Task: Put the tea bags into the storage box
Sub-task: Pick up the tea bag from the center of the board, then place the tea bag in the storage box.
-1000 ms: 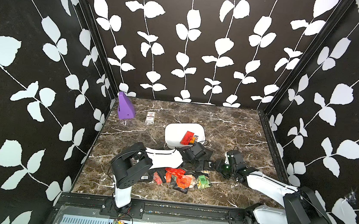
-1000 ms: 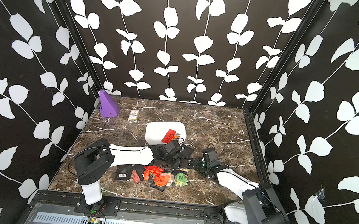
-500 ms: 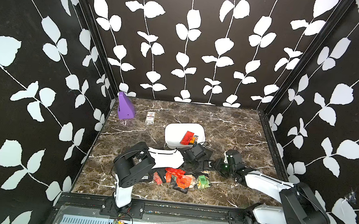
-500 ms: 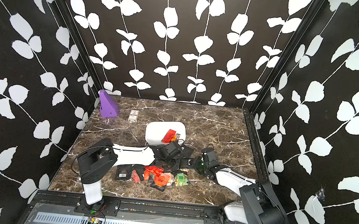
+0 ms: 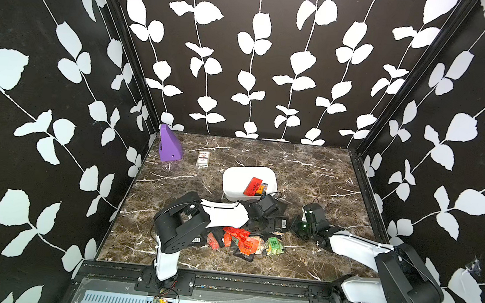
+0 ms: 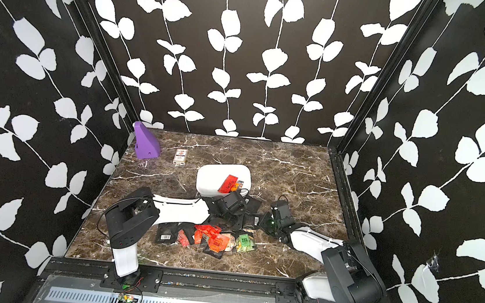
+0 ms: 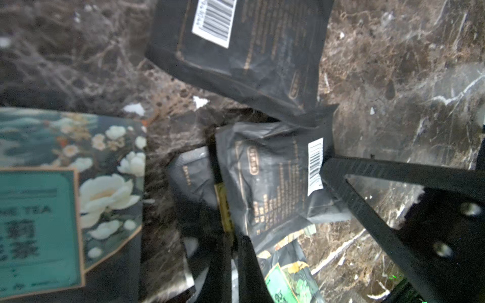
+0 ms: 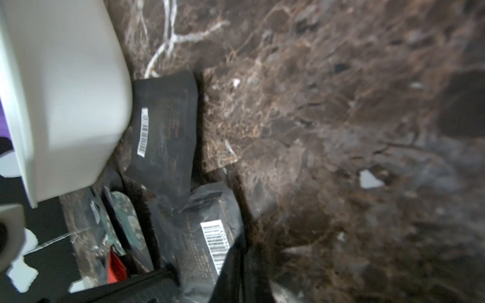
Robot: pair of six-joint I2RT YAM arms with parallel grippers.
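The white storage box [image 5: 232,184] sits near the middle of the marble table [image 5: 309,170], a little toward 12 o'clock, with a red sachet [image 5: 252,186] propped inside at its 4 o'clock corner. Most tea bags [image 5: 241,243] lie in a loose heap at the box's 6 o'clock, red, black and one green sachet [image 5: 274,245] overlapping each other. Between heap and box both arms meet low over a few black ones. The right gripper [image 8: 236,267], reaching in from 4 o'clock, is clenched on the barcode edge of a crumpled black sachet [image 7: 273,183]. The left gripper [image 7: 233,265] is clenched too. The same sachet's opposite edge reaches its fingers, but I cannot tell if it is pinched. Another flat black sachet [image 8: 162,131] lies with one edge touching the box's outer wall. A teal flowered sachet [image 7: 52,196] lies just beside the left gripper. At the table's 10 o'clock corner stand a purple block [image 5: 169,146] and, just beside it, a small white packet [image 5: 203,158].
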